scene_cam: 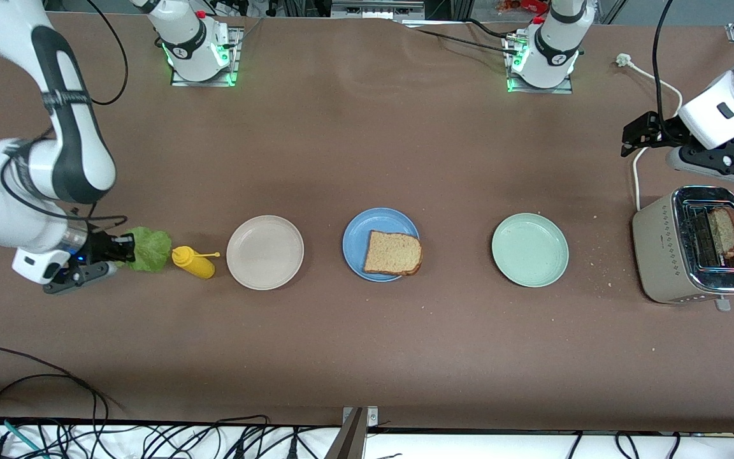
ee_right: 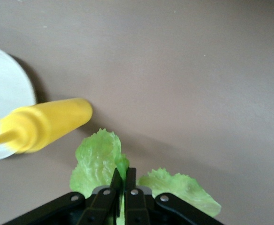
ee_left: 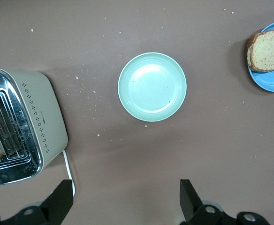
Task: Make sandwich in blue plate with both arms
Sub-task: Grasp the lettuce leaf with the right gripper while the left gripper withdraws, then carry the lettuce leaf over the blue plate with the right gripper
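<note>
A brown table [scene_cam: 367, 159] carries a row of plates, the blue plate [scene_cam: 357, 237] at its middle with one bread slice [scene_cam: 393, 254] on it; the beige plate [scene_cam: 265, 252] lies beside it toward the right arm's end, the pale green plate [scene_cam: 530, 249] toward the left arm's end, the toaster [scene_cam: 660, 255] past that one; the right gripper [scene_cam: 126, 248] is clenched on the lettuce leaf [scene_cam: 149, 248], just beside the mustard bottle [scene_cam: 192, 262] by the beige plate; the left gripper [scene_cam: 631, 137] hangs spread wide and empty by the toaster.

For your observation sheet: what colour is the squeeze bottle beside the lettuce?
Yellow. The squeeze bottle shows best in the right wrist view.
</note>
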Action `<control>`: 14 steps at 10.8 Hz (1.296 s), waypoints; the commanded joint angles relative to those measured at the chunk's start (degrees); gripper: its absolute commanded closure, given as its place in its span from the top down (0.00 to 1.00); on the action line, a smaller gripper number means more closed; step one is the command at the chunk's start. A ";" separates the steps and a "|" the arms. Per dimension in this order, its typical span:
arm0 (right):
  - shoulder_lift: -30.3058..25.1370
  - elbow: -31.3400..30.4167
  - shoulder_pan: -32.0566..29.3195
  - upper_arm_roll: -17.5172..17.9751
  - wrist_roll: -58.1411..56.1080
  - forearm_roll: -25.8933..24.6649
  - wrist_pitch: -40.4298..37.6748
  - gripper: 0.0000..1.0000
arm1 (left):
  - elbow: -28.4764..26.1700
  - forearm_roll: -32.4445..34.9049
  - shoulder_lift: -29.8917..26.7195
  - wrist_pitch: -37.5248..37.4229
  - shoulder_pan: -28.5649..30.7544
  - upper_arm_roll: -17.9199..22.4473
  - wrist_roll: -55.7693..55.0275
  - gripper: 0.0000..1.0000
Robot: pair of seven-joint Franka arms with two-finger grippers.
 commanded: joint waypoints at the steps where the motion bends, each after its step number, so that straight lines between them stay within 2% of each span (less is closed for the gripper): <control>1: -9.16 -0.95 -0.11 0.18 -1.16 2.87 -9.91 0.00 | 1.47 1.21 0.02 -1.29 0.19 -0.36 -0.34 1.00; 4: -10.32 4.94 0.24 0.35 -0.54 6.56 -17.58 0.00 | 1.64 1.21 0.10 -1.29 0.36 -0.27 -0.25 1.00; 5: -9.97 5.91 3.38 -0.08 0.94 6.92 -17.68 0.00 | 1.65 1.12 0.10 -1.29 0.36 -0.27 -0.25 1.00; 6: -9.01 7.40 7.85 -2.52 4.09 6.92 -17.68 0.00 | 1.65 1.12 0.10 -1.29 0.45 -0.27 -0.33 1.00; 7: -7.09 9.33 14.42 -6.81 8.64 7.01 -17.68 0.00 | 1.65 1.12 0.10 -1.29 0.45 -0.27 -0.34 1.00; 8: -5.93 11.17 19.44 -8.94 13.65 7.01 -17.68 0.00 | 1.65 1.12 0.10 -1.38 0.45 -0.27 -0.34 1.00; 9: -4.36 12.93 22.63 -9.05 19.79 7.01 -17.51 0.00 | 1.65 1.12 0.19 -1.29 0.45 -0.27 -0.25 1.00; 11: 2.30 20.72 28.52 -9.22 30.69 7.53 -17.59 0.00 | 1.65 1.04 0.19 -1.38 0.54 -0.27 -0.34 1.00; 14: 11.71 31.72 35.47 -10.98 43.19 11.05 -17.06 0.00 | 1.73 1.03 0.28 -1.38 0.45 -0.27 -0.34 1.00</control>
